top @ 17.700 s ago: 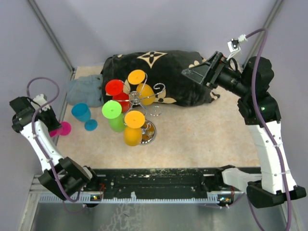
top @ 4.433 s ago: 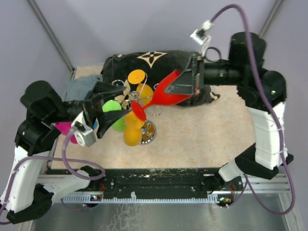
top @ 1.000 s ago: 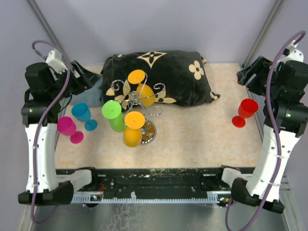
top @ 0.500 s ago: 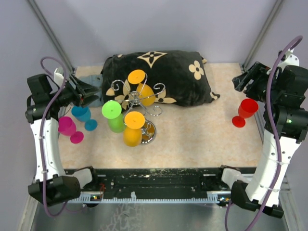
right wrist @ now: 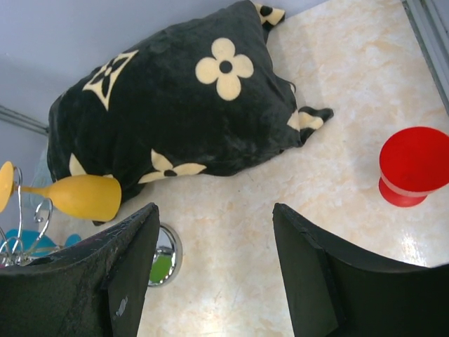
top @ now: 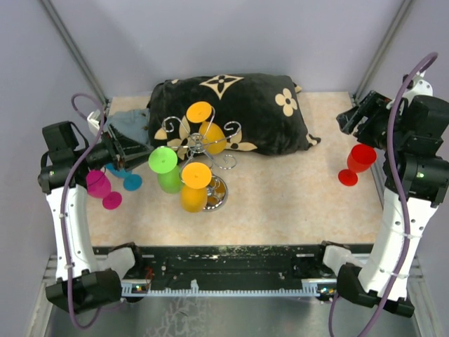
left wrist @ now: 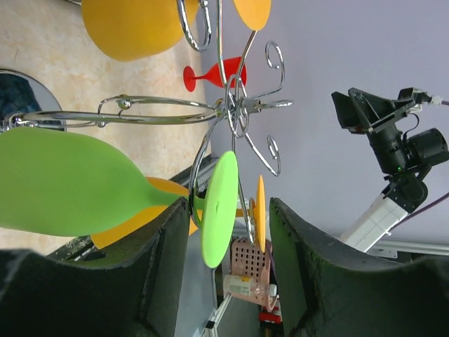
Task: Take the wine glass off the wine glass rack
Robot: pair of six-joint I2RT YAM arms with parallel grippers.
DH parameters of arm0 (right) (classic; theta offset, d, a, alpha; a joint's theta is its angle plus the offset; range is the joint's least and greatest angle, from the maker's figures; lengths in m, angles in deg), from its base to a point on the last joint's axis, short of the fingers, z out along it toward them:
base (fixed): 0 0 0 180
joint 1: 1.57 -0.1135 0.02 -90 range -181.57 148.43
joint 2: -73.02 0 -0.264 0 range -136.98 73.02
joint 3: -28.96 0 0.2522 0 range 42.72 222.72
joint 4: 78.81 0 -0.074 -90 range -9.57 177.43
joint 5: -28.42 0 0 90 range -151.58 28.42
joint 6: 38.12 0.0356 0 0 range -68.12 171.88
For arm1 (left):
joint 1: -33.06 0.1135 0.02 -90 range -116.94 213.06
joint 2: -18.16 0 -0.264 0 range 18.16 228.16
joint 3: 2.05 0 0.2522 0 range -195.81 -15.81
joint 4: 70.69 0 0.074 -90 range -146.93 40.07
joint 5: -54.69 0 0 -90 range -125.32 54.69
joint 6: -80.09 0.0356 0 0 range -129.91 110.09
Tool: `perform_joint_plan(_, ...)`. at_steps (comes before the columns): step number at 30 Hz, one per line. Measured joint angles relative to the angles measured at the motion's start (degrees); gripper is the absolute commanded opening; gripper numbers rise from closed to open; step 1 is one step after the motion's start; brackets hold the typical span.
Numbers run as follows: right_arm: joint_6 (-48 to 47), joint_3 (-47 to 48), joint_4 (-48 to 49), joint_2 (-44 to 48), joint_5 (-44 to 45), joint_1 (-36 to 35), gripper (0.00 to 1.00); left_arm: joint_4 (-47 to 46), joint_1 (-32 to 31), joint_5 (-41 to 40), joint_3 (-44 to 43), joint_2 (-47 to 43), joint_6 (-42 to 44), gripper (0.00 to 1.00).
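The wine glass rack (top: 202, 144) stands mid-table on its shiny round base (top: 217, 195), in front of the pillow. A green wine glass (top: 167, 170) hangs on its left arm, and two orange glasses (top: 194, 187) hang front and back. My left gripper (top: 138, 150) is open, just left of the green glass. In the left wrist view the green glass (left wrist: 63, 179) and its foot disc (left wrist: 219, 208) lie in line with the gap of the left gripper (left wrist: 228, 242), untouched. My right gripper (top: 353, 118) hangs open at the far right, above a red glass (top: 358, 163) standing on the table.
A black flowered pillow (top: 238, 112) lies behind the rack. A magenta glass (top: 100, 188) and a blue glass (top: 128, 178) stand at the left, under my left arm, beside a grey-blue cloth (top: 131, 122). The right wrist view shows the pillow (right wrist: 182, 105), the red glass (right wrist: 414, 165) and bare tabletop.
My left arm has come up and in toward the rack's green glass, and its jaws have narrowed. The right arm has moved out to the far right.
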Motion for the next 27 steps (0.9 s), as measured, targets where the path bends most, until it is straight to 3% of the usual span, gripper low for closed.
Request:
perform_joint_plan(17,0.0,-1.0,0.1,0.0,-0.4,-0.7,0.67,7.8,0.1,0.3,0.2,-1.5,6.2,0.46)
perform_joint_plan(27,0.0,-1.0,0.1,-0.1,-0.6,-0.9,0.67,10.2,0.1,0.0,1.1,-2.6,8.0,0.2)
